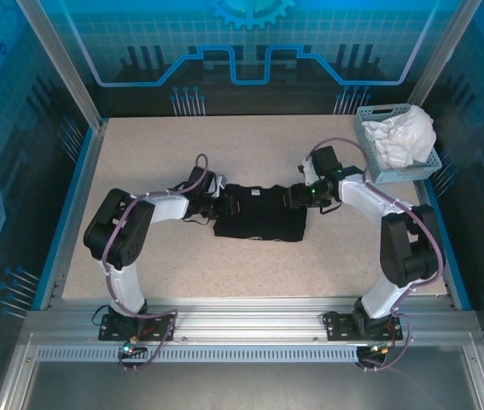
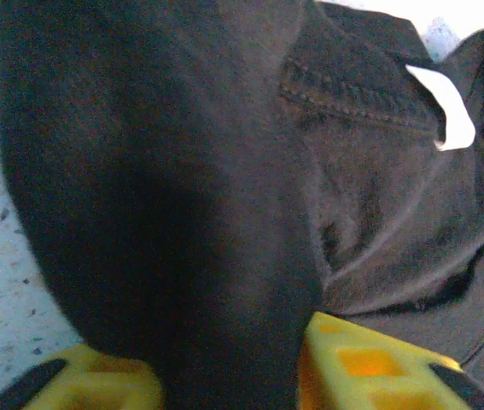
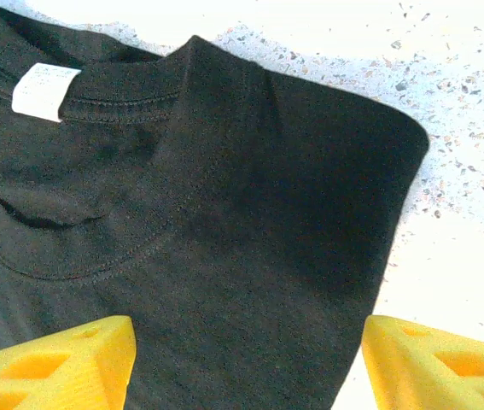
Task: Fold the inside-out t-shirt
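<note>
Left claw [image 2: 229, 376] clenched on bunched fold, 10 o'clock corner of large black short-sleeved cloth t-shirt [image 1: 259, 220], lying mid speckled tabletop [image 1: 173, 273]. Right claw [image 3: 246, 359] released, straddling shoulder [image 3: 335, 145] at 2 o'clock. We judge cloth light, limp, sag-prone; grip stitched seams beside collar [image 3: 113, 107].

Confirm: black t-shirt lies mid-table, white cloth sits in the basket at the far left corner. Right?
Not quite: the corner is wrong. The top external view shows the basket with the white cloth at the far right corner, not the far left. The rest holds: the black t-shirt lies mid-table.
</note>
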